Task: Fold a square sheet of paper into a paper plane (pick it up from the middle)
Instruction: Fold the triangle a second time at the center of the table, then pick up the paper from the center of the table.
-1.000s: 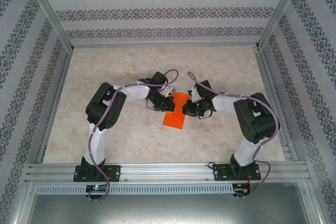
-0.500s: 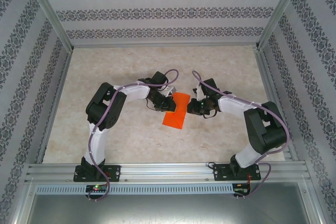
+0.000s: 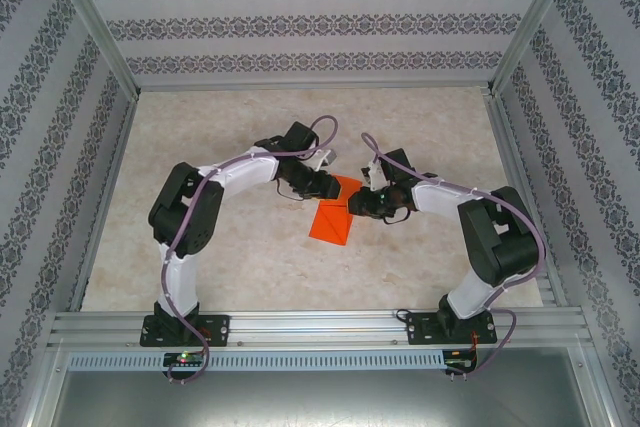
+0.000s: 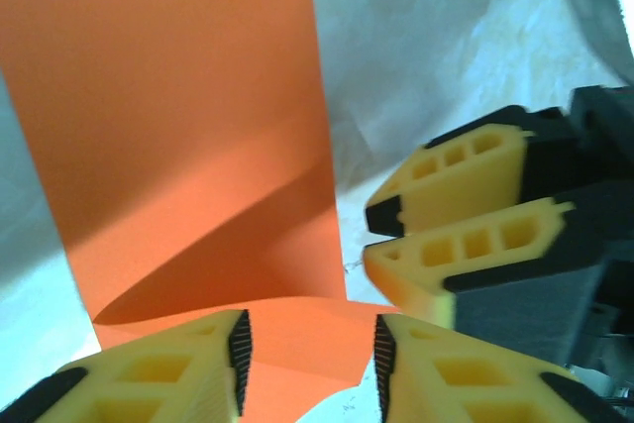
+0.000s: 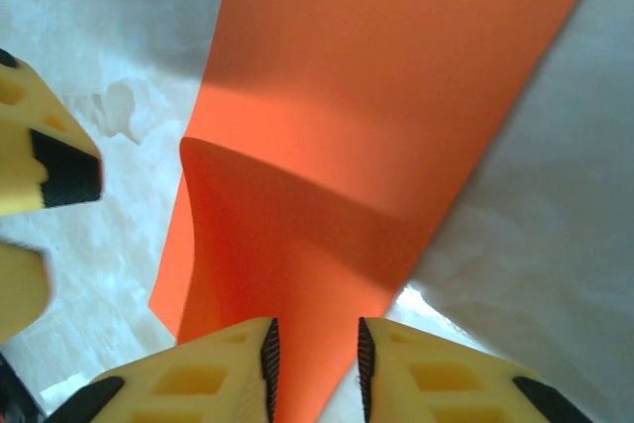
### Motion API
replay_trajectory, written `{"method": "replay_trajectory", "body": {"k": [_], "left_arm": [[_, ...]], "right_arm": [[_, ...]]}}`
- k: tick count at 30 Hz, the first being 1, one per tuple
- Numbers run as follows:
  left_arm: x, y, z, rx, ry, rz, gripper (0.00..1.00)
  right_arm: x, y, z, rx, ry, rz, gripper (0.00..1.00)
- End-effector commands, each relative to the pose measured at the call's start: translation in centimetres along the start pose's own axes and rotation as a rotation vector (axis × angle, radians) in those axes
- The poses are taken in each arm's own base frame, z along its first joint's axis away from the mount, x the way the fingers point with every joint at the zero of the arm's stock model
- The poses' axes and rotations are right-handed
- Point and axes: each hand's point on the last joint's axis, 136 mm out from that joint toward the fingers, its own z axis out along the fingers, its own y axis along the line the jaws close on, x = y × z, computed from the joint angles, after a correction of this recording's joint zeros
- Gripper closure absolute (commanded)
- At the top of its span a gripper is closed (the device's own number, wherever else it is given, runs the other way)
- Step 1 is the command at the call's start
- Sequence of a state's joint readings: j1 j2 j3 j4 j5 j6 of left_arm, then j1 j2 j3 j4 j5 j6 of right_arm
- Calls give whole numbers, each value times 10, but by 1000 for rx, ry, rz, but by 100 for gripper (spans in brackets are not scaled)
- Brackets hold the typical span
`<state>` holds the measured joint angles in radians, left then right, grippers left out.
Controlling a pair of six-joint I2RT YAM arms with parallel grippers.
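The square sheet of paper [image 3: 333, 223] lies on the table between the arms, bright orange-red and folded narrower, with creases across it. In the left wrist view the paper [image 4: 178, 96] has a flap curling up near my left gripper [image 4: 309, 364], whose jaws stand apart over the paper's near edge. My left gripper [image 3: 328, 187] sits at the paper's upper left. My right gripper [image 3: 353, 206] is at its right edge; in the right wrist view the right gripper [image 5: 317, 373] is open with the paper [image 5: 396, 76] running under the gap. The paper plane is still this part-folded sheet.
The pale marbled table [image 3: 420, 127] is boxed in by an aluminium frame and patterned walls. The two grippers are close together: the right one's yellow fingers [image 4: 466, 175] show in the left wrist view, the left one's fingers [image 5: 20, 160] in the right wrist view.
Both grippers have gone from shut to open. The left gripper has shifted up and right over the paper's top; the paper now lies flatter with a crease showing.
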<state>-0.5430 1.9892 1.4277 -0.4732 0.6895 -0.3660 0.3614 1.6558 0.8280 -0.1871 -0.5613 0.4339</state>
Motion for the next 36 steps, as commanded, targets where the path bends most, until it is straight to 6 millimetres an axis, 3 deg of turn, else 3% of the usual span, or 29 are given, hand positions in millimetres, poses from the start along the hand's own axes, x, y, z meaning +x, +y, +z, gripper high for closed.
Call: {"method": "replay_trajectory", "body": {"k": [1,12,22,25,29,36], "left_arm": [[5,10,-17,-49,-11,-2,55],[11,25,-45,-98,-78,-14,44],[13,19,-66,-70,-198,-27,36],[14,19,-70,-56,-224,-42,36],[15,18,-67,-14,-245,-63,35],[10,10,-60,84,-283,-91,35]], "right_arm": [[-11,23,-1,-86,-23,-55,68],[-5,42,-20,-145,-53,-82,59],[3,43,13,-144,53,-113,59],[9,49,20,-157,87,-131,63],[10,45,22,-171,87,-113,82],[1,55,5,-263,30,-96,95]]}}
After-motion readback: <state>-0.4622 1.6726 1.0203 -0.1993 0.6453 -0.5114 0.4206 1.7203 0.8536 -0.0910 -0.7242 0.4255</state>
